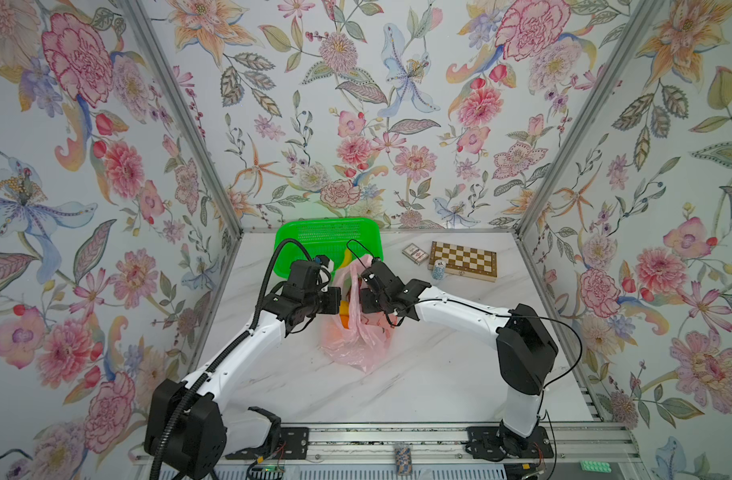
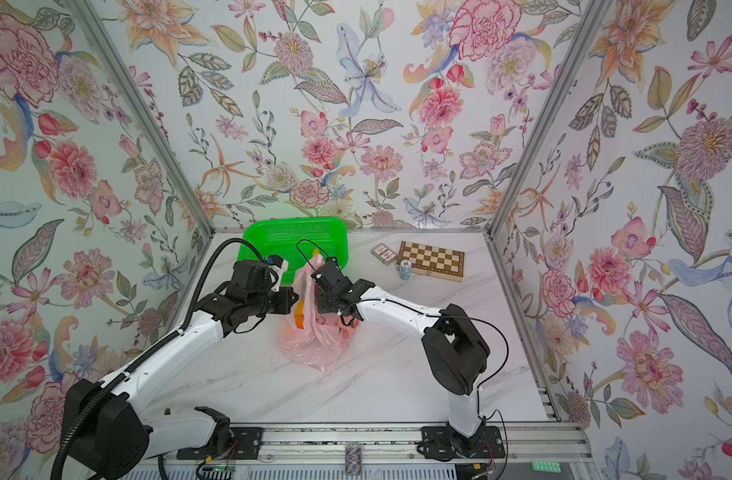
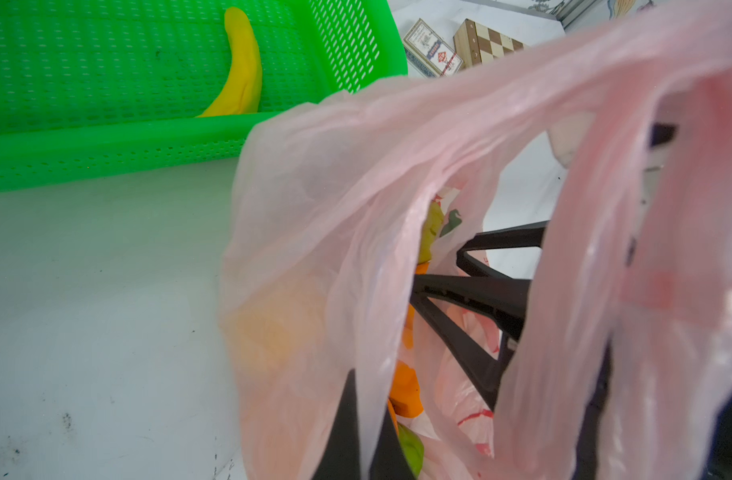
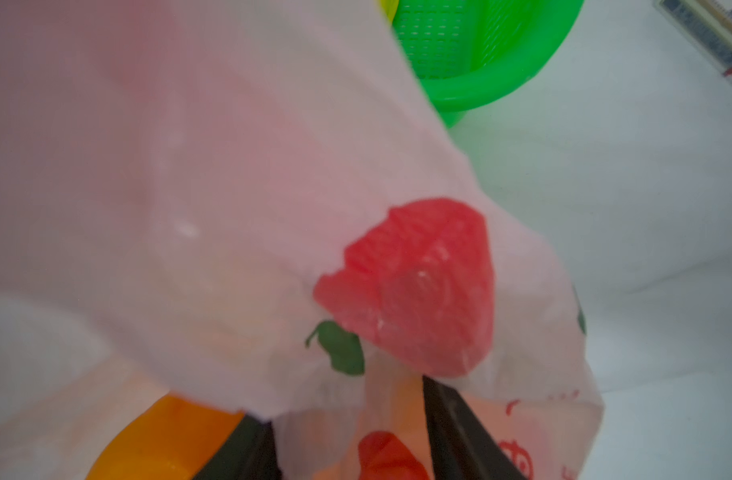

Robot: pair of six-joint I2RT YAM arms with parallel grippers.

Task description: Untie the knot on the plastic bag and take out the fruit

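The pink plastic bag (image 1: 356, 340) (image 2: 310, 345) stands on the marble table with its top drawn up between both arms. My left gripper (image 3: 368, 399) (image 1: 342, 305) is shut on a thin fold of the plastic bag (image 3: 314, 208) at its rim. My right gripper (image 4: 343, 407) (image 1: 362, 299) reaches into the bag's mouth, jaws apart, with loose film (image 4: 231, 166) draped between them; its fingers (image 3: 480, 291) show in the left wrist view. Fruit lies inside: an orange (image 3: 404, 390) (image 4: 160, 440), a green piece (image 3: 412, 449) and a yellow-green one (image 4: 389, 457). The knot is out of view.
A green perforated basket (image 1: 327, 232) (image 3: 106, 137) holding a yellow banana (image 3: 241, 70) stands just behind the bag. At the back right lie a folded chessboard (image 1: 464, 259), a card box (image 1: 414, 252) and a small patterned cup (image 1: 438, 269). Floral walls close in three sides.
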